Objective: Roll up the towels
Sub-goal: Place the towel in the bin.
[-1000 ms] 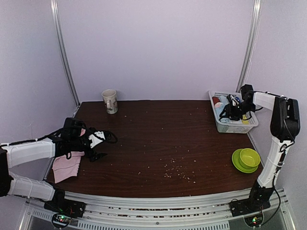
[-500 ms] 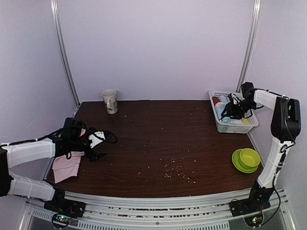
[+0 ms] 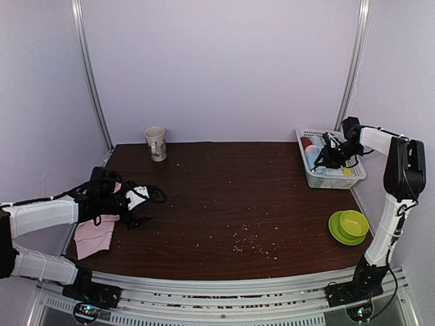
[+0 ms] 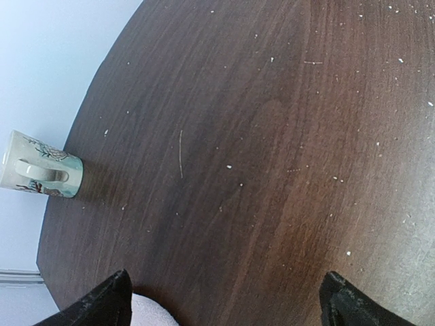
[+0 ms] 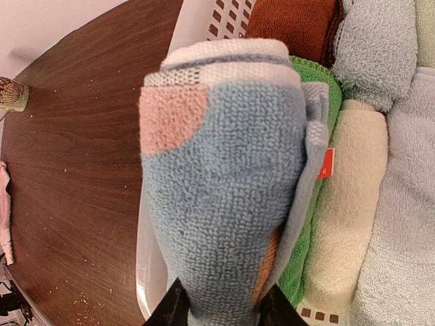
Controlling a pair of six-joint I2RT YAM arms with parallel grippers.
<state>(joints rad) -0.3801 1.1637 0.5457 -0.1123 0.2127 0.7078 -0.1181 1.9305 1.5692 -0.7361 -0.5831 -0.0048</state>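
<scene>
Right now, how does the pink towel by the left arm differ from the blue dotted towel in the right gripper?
The pink towel is plain; the blue dotted towel shows orange patches. The pink one lies loose on the table by the open left gripper; the blue one is rolled and pinched in the right gripper at the white basket. Both are small soft cloths.

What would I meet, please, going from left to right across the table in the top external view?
First the pink towel → mug → scattered crumbs → white basket. The green bowl shares the basket's span, so I leave it out of the order.
</scene>
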